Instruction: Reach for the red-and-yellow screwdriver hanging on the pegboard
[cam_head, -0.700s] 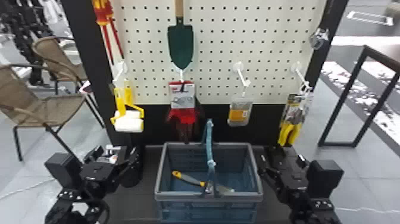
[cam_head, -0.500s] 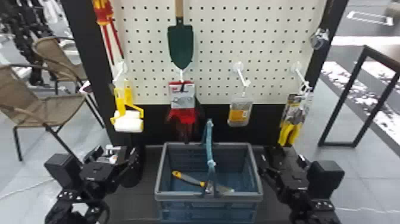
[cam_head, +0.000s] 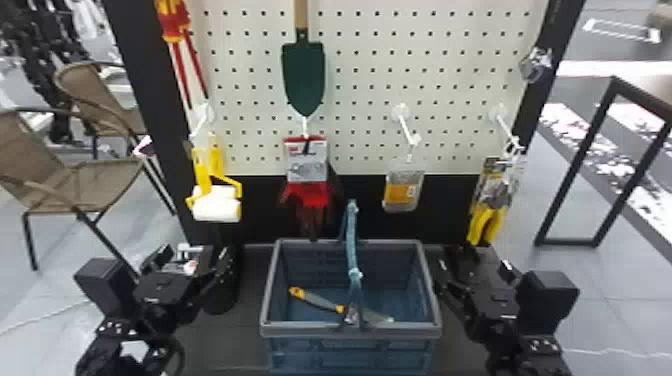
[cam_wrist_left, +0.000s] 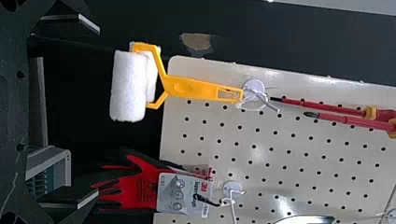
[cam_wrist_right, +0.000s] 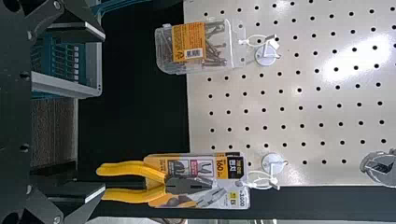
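Two red-and-yellow screwdrivers (cam_head: 173, 27) hang at the pegboard's upper left, shafts down; their handles reach the top edge of the head view. In the left wrist view the screwdrivers (cam_wrist_left: 336, 113) lie at the right edge, their shaft tips beside the paint roller's hook. My left gripper (cam_head: 197, 257) is low at the left, left of the basket and well below the screwdrivers. Its own view has the left gripper (cam_wrist_left: 96, 112) open, with nothing between the fingers. The right gripper (cam_head: 472, 262) stands low, right of the basket; in its wrist view the right gripper (cam_wrist_right: 103, 112) is open and empty.
A yellow-handled paint roller (cam_head: 217, 202) hangs below the screwdrivers. Further right are a green trowel (cam_head: 303, 75), red gloves (cam_head: 307, 195), a clear pack (cam_head: 402, 187) and pliers (cam_head: 486, 220). A blue-grey basket (cam_head: 350, 330) with a scraper inside stands between the arms.
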